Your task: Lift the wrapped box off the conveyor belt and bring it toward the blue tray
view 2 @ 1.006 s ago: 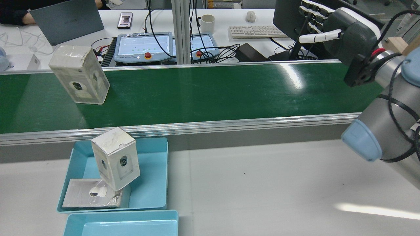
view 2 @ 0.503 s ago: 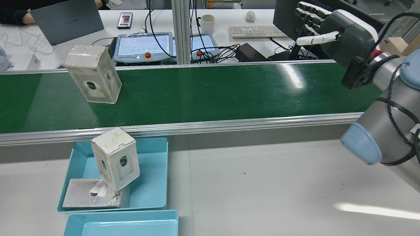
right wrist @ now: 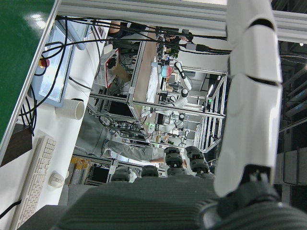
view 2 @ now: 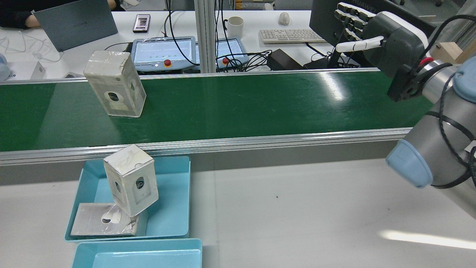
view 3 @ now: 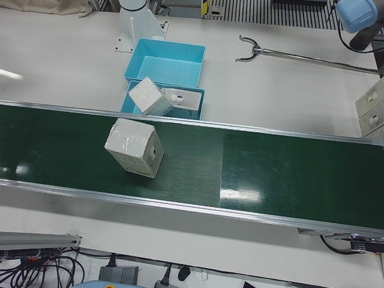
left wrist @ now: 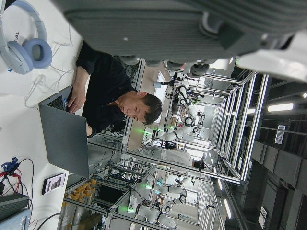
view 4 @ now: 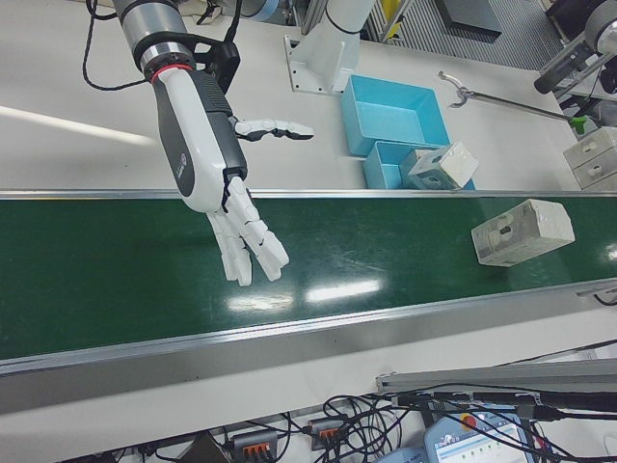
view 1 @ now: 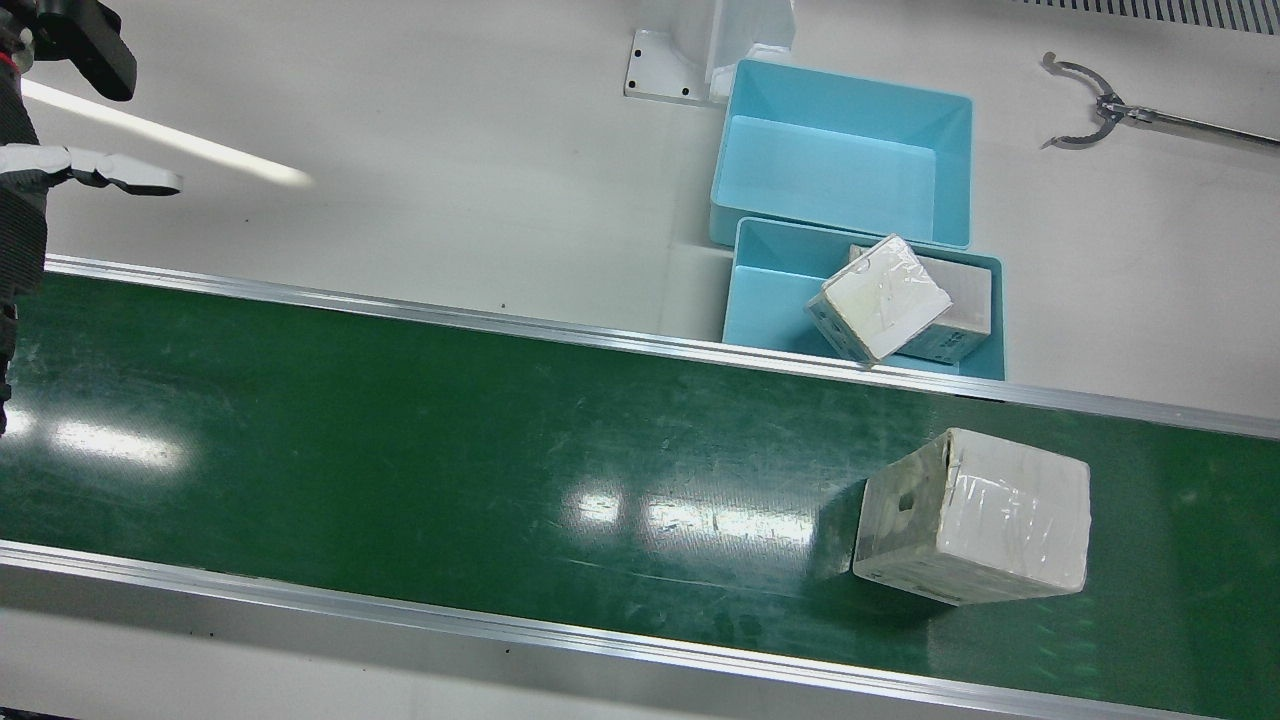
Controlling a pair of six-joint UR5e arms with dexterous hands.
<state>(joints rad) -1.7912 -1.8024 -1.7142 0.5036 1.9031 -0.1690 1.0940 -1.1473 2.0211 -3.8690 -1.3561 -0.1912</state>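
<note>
A tall white cardboard box in clear shrink-wrap (view 2: pixel 115 84) stands upright on the green conveyor belt (view 2: pixel 238 104), well apart from the right hand (view 4: pixel 227 193), fingers spread and empty. The left hand is open and empty. The film looks slick; opposite flat sides seem safest. The light-blue plastic tray (view 2: pixel 171 208) already holds 2 boxes.

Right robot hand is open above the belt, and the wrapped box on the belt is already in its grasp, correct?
Not quite. The right robot hand is open above the belt, but the right-front view shows the wrapped box standing alone far down the belt, untouched.
</note>
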